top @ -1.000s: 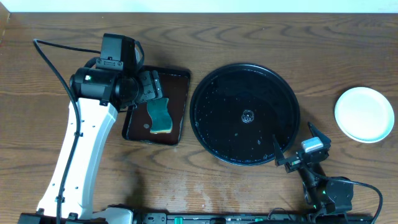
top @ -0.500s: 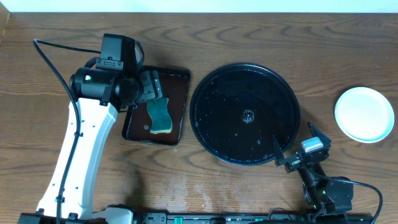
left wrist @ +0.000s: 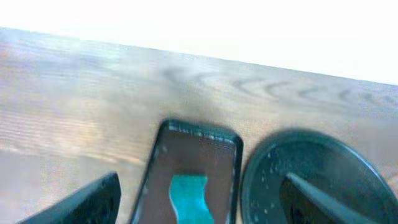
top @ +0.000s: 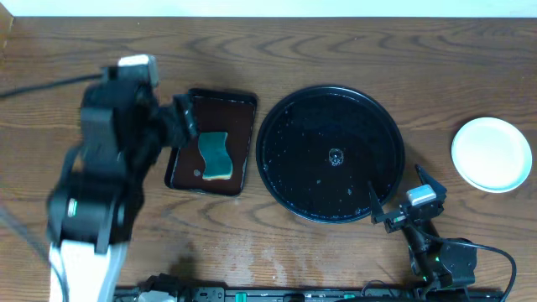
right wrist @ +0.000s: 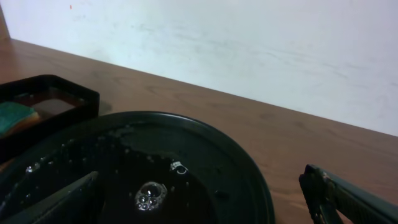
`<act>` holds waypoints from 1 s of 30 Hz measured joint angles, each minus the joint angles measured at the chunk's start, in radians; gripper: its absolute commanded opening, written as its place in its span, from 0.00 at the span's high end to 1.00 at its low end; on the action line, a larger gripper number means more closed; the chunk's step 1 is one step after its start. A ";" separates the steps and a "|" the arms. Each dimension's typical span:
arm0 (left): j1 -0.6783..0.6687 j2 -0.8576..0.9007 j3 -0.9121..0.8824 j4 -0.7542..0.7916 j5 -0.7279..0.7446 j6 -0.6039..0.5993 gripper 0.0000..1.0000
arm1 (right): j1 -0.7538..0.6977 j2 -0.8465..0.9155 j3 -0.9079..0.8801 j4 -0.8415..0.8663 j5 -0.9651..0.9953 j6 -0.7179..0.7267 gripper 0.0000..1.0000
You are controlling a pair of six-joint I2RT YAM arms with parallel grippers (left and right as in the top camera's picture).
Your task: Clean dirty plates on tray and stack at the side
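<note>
Wet black tray mid-worktop, plates stacked off to the right.
The black tray is beaded with water, a cluster of bubbles at its centre. Just beside it on the left lies a smaller brown tray holding a green sponge. The plates sit near the worktop's right edge, well apart from the black tray. Above the brown tray the left claw gapes wide and empty; the right claw gapes empty at the black tray's near rim.

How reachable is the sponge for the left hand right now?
Probably yes. The sponge lies uncovered in the brown tray, and the left hand hangs open well above it, with nothing between them.
</note>
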 measured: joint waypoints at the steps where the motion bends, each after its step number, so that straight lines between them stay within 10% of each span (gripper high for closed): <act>1: 0.000 -0.045 -0.044 0.048 0.000 0.025 0.18 | 0.000 0.000 0.000 0.000 0.000 0.000 0.01; 30: 0.082 -0.999 -1.215 0.770 0.016 0.167 0.18 | 0.000 0.000 0.000 0.000 0.002 0.000 0.01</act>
